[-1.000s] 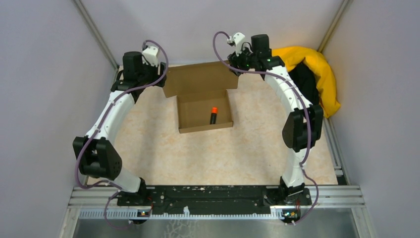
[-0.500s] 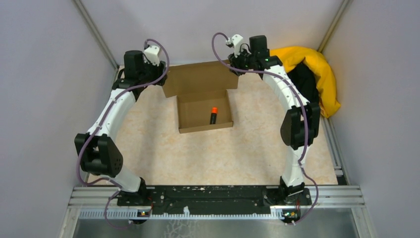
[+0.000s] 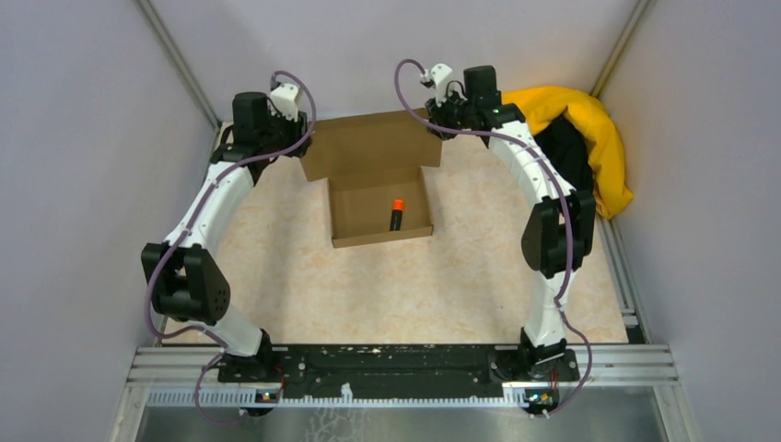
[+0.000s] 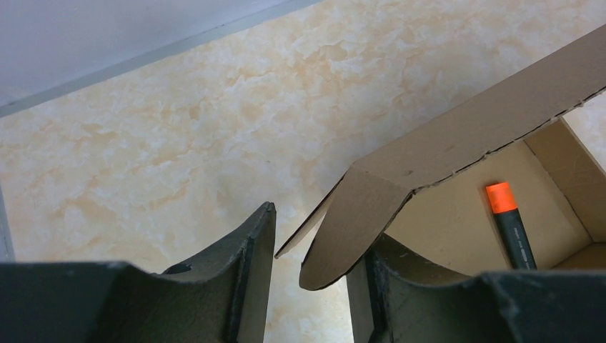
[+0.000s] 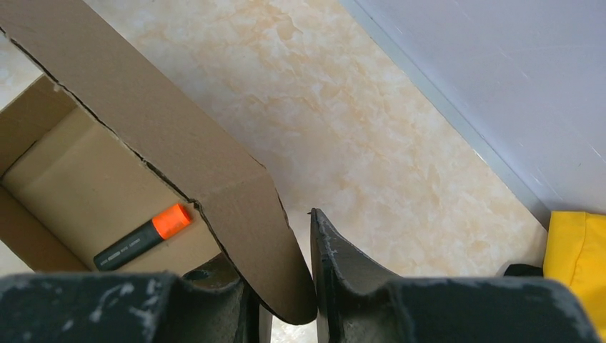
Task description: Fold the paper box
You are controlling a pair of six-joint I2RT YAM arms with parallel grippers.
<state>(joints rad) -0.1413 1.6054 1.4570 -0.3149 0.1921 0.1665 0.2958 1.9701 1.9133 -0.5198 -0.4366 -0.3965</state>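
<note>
**The paper box open, with a gripper at each lid corner**

The paper box [image 3: 364, 212] lies near the middle of the table [image 3: 304, 285], a little toward the far side. Its tray is open upward, and inside we see a black marker [image 3: 397, 214] with an orange cap. The lid is raised from the far edge of the tray and has a rounded side flap at each end.

The left flap sits between the fingers of the left gripper [image 4: 318, 236]. These jaws are partly open, and we see a gap between the flap and one finger. The right flap sits between the fingers of the right gripper [image 5: 279, 279]. These jaws are apart too, but more narrowly, and the flap's tip lies against one finger.

Both arms rise from their bases at the near edge, bend outward at the elbows and curve inward to the lid corners. Beyond the right arm, a yellow-and-black cloth heap [image 3: 589, 138] lies in the far right corner.
</note>
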